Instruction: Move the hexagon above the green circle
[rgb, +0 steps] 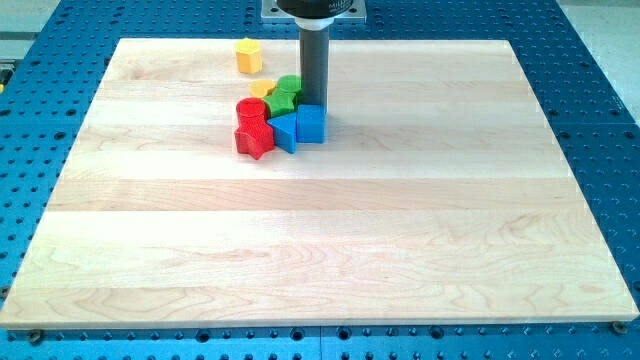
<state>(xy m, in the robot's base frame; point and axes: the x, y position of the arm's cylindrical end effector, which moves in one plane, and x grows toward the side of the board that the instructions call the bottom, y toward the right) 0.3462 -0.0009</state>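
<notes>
A yellow hexagon (248, 56) stands alone near the view's top, left of the rod. Below it lies a tight cluster. It holds a small yellow block (261, 89), green blocks (286, 95) whose shapes I cannot separate, and a red round block (251, 109). It also holds a red star (255, 139), a blue wedge-like block (284, 132) and a blue cube (311, 124). My tip (315, 104) stands at the cluster's right side. It is just above the blue cube in the view and right next to the green blocks. The tip's very end is partly hidden by the cube.
The wooden board (330, 230) rests on a blue perforated table (600, 60). The arm's mount (315, 10) shows at the view's top edge.
</notes>
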